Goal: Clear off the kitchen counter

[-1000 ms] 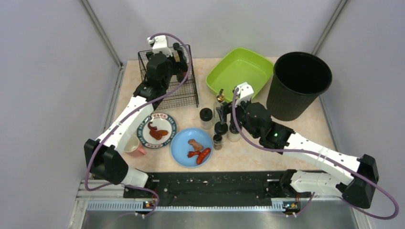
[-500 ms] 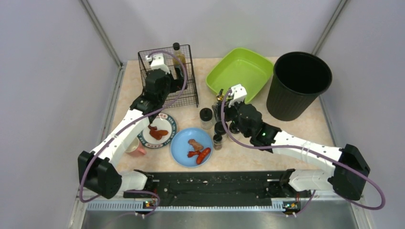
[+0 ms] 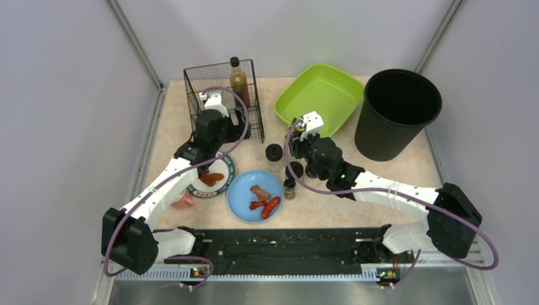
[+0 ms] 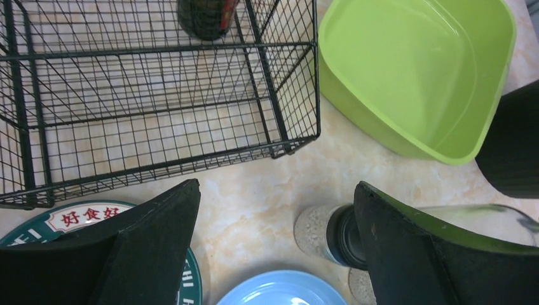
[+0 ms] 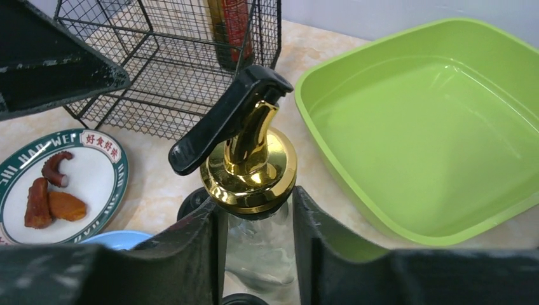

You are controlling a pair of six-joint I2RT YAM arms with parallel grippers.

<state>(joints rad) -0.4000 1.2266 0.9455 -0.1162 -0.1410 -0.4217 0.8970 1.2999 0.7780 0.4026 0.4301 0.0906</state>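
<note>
Top external: wire basket (image 3: 197,79) on kitchen counter (image 3: 318,213) holds brown bottle (image 3: 238,81).

Lab test cell dressed as a kitchen, I'd say: bare partition walls (image 3: 63,95), black mounting rail (image 3: 286,244), marbled tabletop (image 3: 170,124) carrying a blue plate (image 3: 241,187), wire basket (image 3: 219,79), green basin (image 3: 318,95).

The left wrist view's top edge crops the brown bottle (image 4: 206,16).

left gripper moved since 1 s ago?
Yes. In the top view the left gripper has pulled back toward the arm bases, from over the wire basket's far side to its near edge, uncovering the bottle standing inside.
</note>
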